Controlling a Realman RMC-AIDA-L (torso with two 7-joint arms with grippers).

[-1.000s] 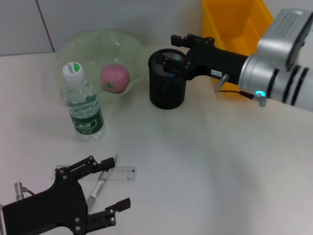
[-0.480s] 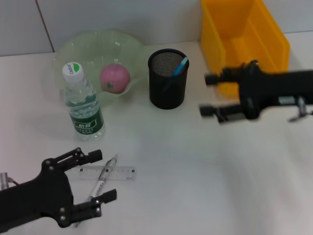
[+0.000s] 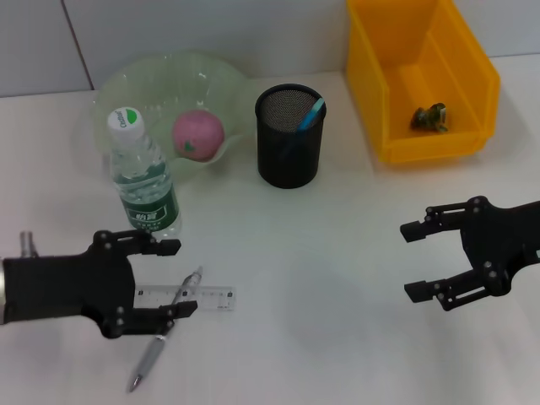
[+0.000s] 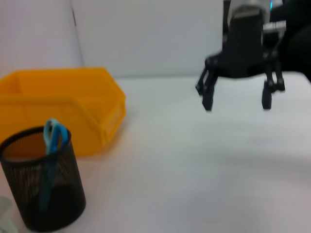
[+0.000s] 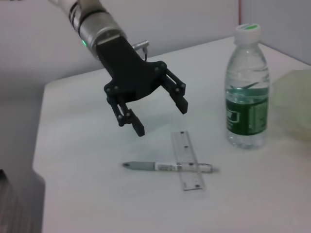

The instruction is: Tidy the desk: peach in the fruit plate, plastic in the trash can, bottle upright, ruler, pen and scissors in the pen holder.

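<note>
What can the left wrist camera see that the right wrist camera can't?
Only the left wrist view shows the yellow bin, the black pen holder with blue scissors inside, and the open right gripper. Only the right wrist view shows the upright bottle, the pen lying across the ruler, and the open left gripper. Both show the white table.

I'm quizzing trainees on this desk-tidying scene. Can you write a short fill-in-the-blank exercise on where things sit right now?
1. The peach lies in the fruit ____.
2. The pen lies across the ____ on the table.
3. The water bottle stands ____ beside the plate.
4. The blue-handled scissors stand in the black mesh pen ____.

The left gripper hovers open over the pen; the right gripper hangs open, holding nothing.

Missing words: plate; ruler; upright; holder
</note>
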